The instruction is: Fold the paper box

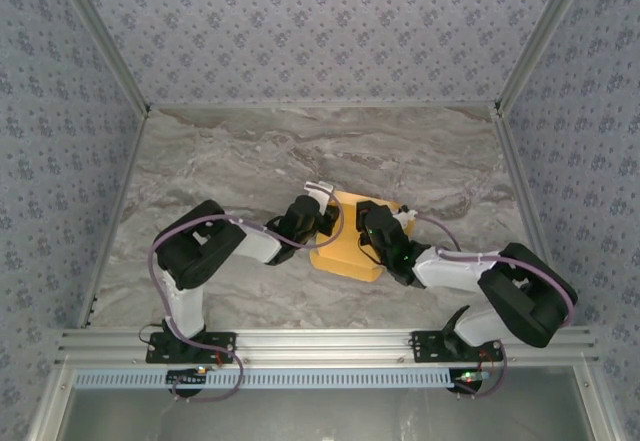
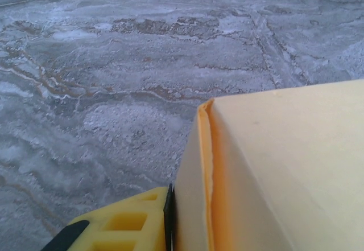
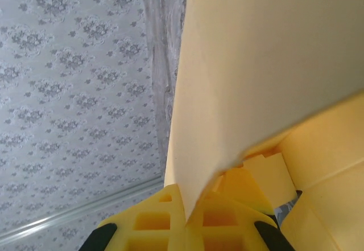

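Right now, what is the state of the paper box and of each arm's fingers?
paper box: raised into a box shape with a creased corner, not flat; an inner tab is exposed on the right arm's side.
left fingers: one finger lies against the box's side wall; whether they are open or shut cannot be told.
right fingers: shut on a panel of the paper box.
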